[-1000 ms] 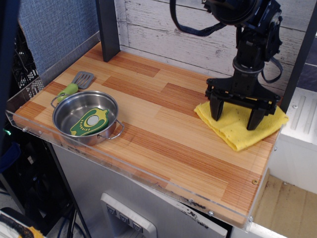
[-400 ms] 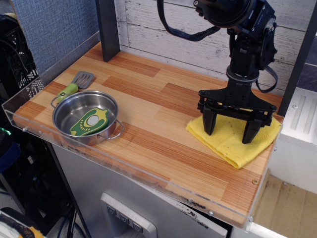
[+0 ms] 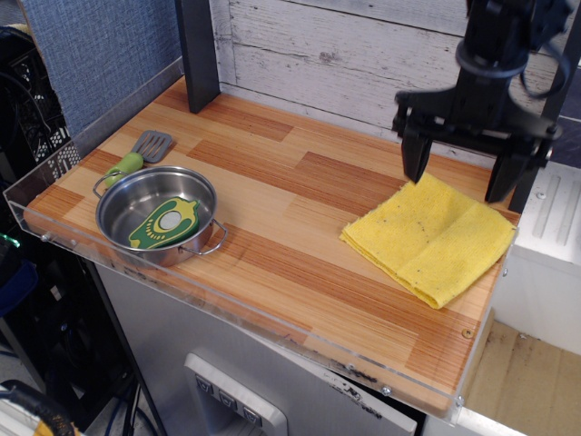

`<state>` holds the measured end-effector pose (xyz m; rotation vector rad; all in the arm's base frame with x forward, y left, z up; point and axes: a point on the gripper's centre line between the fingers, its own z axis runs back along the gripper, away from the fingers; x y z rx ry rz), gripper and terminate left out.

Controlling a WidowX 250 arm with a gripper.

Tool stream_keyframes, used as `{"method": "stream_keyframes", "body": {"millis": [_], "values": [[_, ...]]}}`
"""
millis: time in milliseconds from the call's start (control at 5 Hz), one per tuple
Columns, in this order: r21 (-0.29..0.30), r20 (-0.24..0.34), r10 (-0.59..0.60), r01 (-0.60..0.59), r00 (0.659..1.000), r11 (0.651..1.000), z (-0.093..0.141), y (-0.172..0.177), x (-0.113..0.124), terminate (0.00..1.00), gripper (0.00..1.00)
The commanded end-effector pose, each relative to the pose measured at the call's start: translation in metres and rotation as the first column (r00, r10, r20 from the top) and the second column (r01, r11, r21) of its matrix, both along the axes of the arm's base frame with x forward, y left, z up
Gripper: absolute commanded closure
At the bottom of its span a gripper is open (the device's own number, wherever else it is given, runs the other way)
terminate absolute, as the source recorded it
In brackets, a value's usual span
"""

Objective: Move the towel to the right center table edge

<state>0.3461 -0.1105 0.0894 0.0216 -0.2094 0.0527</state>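
Black fingers hang spread wide apart with nothing between them, and the gripper hovers in the air above the far corner of the yellow towel, not touching it. We see one finger over the towel's back corner and the other finger beside the dark post at the right.

We find the towel lying flat and folded on the bench, at its right side, near the back end of the short right table edge. Its right corner comes very near this rim, maybe a little over it; we cannot tell exactly. We judge that the task looks close to finished.

What can go wrong from here? If the arm comes down again, a fingertip can catch the upper layer of the cloth and drag it, so the fold opens or the towel slides back toward the middle. If it is pushed more to the right, the soft cloth can slip over the rim and fall, because there we see no clear raised wall to stop it. A wide sideways travel can also bring a finger against the post.

Well apart, at the left front, the steel pot holds a green-and-yellow flat toy, and a spatula lies just behind it. We expect no trouble for these.
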Motion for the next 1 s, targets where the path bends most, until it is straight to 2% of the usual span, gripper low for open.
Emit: {"method": "stream_keyframes", "body": {"millis": [0,200,400,600,800], "values": [[-0.017,0.012,-0.037,0.037,0.999,0.999,0.055,0.01,-0.023,0.0,0.0],[-0.01,-0.094,-0.077,0.076,0.993,0.997,0.06,0.027,-0.052,0.0,0.0],[-0.043,-0.129,-0.111,0.106,0.985,0.993,0.071,0.047,-0.08,0.0,0.0],[-0.107,-0.188,-0.168,0.149,0.968,0.983,0.087,0.065,-0.101,0.0,0.0],[-0.107,-0.188,-0.168,0.149,0.968,0.983,0.087,0.065,-0.101,1.0,0.0]]}}
